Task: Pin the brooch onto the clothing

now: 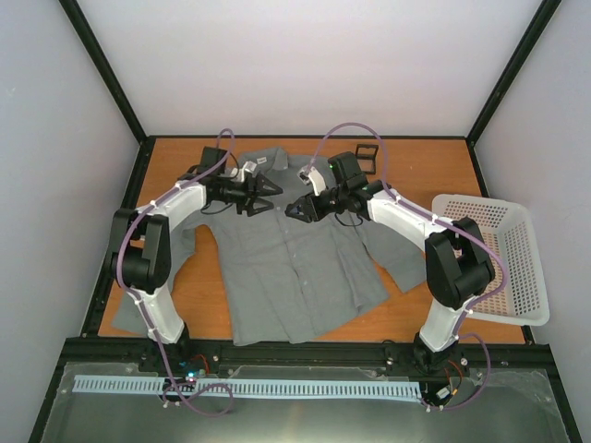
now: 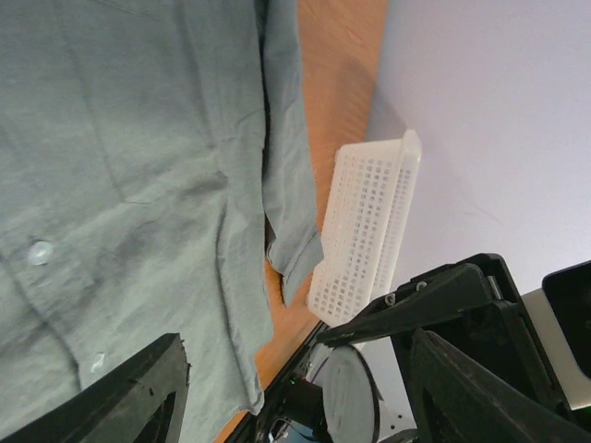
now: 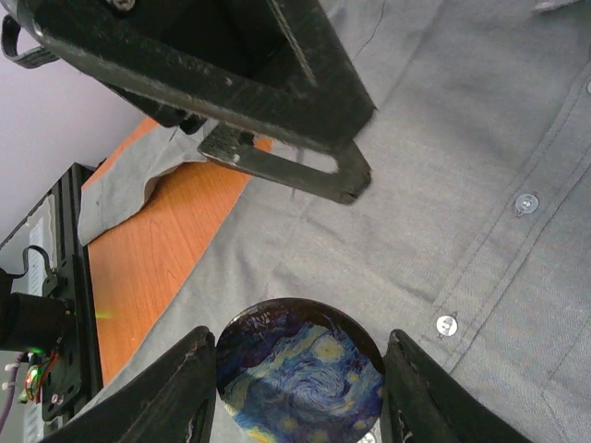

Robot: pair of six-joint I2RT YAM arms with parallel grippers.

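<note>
An orange-brown wooden tabletop [image 1: 434, 175], boxed by pale walls, carries the clothing [image 1: 286, 268] spread flat, collar far, with a white basket [image 1: 503, 249] on the right. Both arms reach far with bent elbows, wrists turned inward over the chest. The right claw [image 1: 295, 210] pinches the brooch [image 3: 300, 365], its face a swirling blue-and-yellow night sky, just above the buttons. The left claw [image 1: 270, 197] faces it, jaws partly apart, holding nothing.

- The shirt [image 1: 295, 268] lay spread across the middle of the tabletop [image 1: 416, 175].
- The basket [image 1: 526, 268] sat right of it.
- The brooch [image 3: 300, 374] sat in the right end effector [image 1: 295, 210], above the shirt.
</note>
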